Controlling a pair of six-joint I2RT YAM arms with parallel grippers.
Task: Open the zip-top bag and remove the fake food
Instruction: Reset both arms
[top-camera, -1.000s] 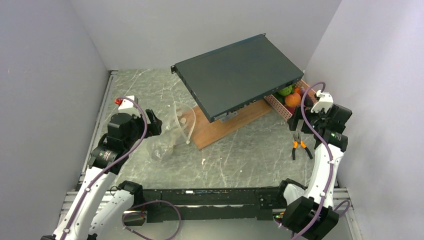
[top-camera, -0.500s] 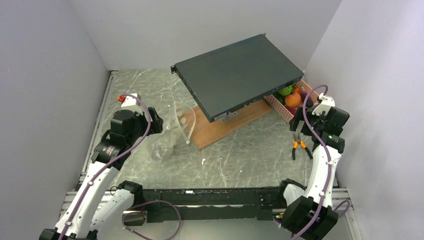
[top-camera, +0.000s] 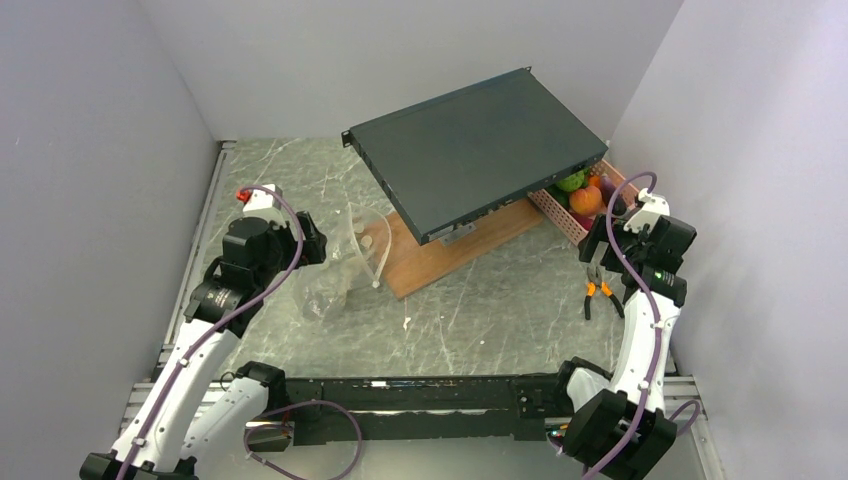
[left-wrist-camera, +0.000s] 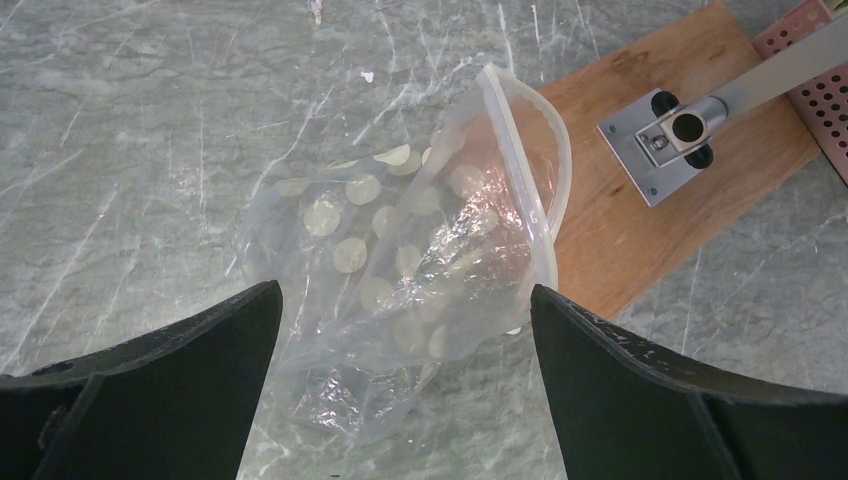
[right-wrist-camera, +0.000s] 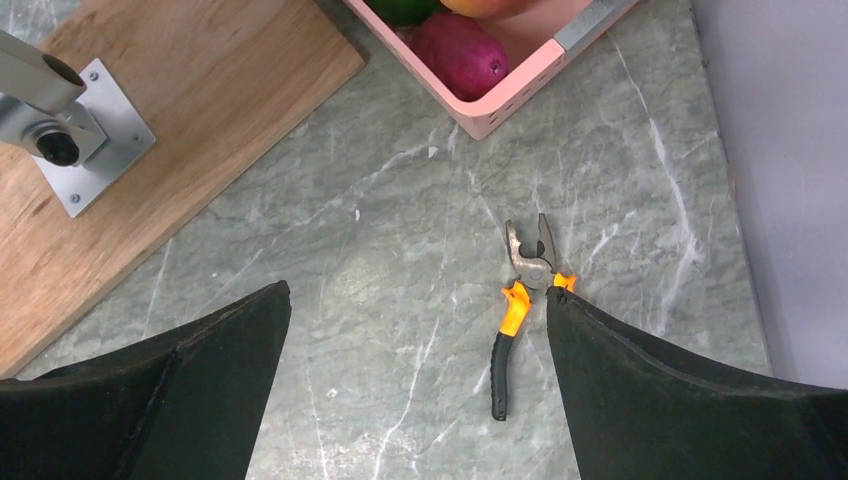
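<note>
Left hand (left-wrist-camera: 405, 292) hovers, spread wide, above the zip-top bag (left-wrist-camera: 400, 240).

left gripper (top-camera: 311, 242) | edged away from base; right gripper (top-camera: 596, 244) | drifted slightly

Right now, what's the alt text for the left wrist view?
A clear bag lies crumpled on the marble table, its mouth gaping toward a wooden board, framed by the open left gripper. Pale round spots dot the plastic; nothing bulky shows inside. A metal bracket sits on the board.
</note>
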